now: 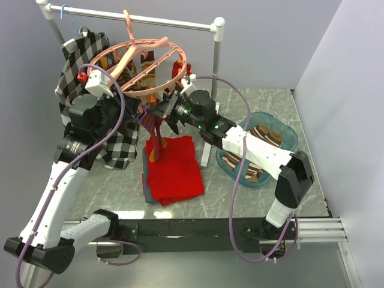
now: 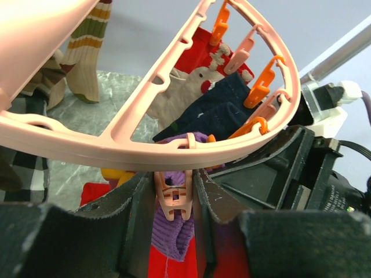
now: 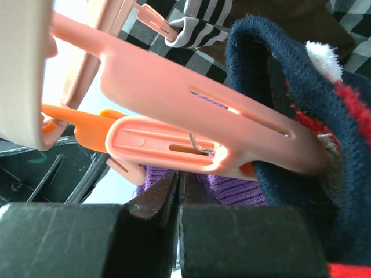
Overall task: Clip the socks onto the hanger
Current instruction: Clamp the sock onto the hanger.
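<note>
Top external view: the hanger [image 1: 139, 43] is seen hung by its hook from the white rail [image 1: 180, 24] in the upper centre of the frame, beside a checked shirt [image 1: 84, 60]. The left arm is stretched from the lower left corner up to the near rim of the ring, its wrist bent towards the centre. The right arm is reached from the lower right across a blue basin [image 1: 292, 137] of brown striped socks [image 1: 264, 133], its forearm slanted up and left to the same part of the rim. A folded red cloth [image 1: 174, 168] is laid on the table below.

From the left wrist, the left gripper [image 2: 172, 182] is shown closed against both sides of a pink clip [image 2: 174, 202] under the rim, with the purple sock [image 2: 174, 234] hung beneath it and a navy sock [image 2: 226, 101] clipped further back.

From the right wrist, the right gripper [image 3: 177, 186] is shown clamped together, purple sock fabric seemingly pinched at its tips
</note>
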Robot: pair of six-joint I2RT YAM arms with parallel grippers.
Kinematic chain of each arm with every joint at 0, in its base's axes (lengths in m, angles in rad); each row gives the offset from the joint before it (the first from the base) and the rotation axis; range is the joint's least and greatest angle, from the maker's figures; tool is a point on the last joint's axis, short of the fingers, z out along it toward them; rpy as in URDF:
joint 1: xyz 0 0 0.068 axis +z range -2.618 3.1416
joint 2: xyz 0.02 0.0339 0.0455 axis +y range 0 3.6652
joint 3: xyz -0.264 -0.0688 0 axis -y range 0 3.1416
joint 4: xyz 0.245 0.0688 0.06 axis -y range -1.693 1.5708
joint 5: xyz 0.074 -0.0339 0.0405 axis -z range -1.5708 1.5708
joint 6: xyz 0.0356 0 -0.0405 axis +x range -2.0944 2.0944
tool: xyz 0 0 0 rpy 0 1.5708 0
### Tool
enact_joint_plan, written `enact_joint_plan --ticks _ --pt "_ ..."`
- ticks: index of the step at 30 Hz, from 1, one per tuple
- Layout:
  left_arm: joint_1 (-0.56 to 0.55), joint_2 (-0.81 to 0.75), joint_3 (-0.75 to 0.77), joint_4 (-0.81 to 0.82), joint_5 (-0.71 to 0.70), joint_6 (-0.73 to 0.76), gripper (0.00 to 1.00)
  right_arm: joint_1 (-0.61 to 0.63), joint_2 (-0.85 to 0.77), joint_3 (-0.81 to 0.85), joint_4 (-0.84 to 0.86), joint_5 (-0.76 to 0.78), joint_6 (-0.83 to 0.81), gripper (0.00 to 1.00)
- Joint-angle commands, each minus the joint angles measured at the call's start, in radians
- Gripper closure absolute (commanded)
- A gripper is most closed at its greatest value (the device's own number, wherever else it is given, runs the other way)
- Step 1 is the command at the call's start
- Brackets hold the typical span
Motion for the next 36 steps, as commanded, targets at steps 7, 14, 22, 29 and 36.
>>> enact_joint_plan --ticks 7,14,22,29,36 --pt "-0.013 -0.006 0.034 -0.003 -0.030 0.016 0.84 -0.004 -0.017 0.045 0.056 0.011 0.008 1.00" --pt "-0.028 -0.009 0.011 0.021 -0.030 -0.001 0.83 -0.004 -0.018 0.053 0.065 -0.001 0.030 1.00" --pt "-0.040 -0.020 0.002 0.025 -0.093 0.011 0.83 -0.005 -0.029 0.044 0.083 -0.009 0.047 1.00" --pt "-0.042 -0.035 -0.001 0.008 -0.161 0.048 0.82 -0.010 -0.046 0.025 0.099 -0.013 0.062 1.00" --pt "-0.042 -0.041 -0.009 0.009 -0.144 0.048 0.82 -0.010 -0.041 0.034 0.111 -0.027 0.080 1.00"
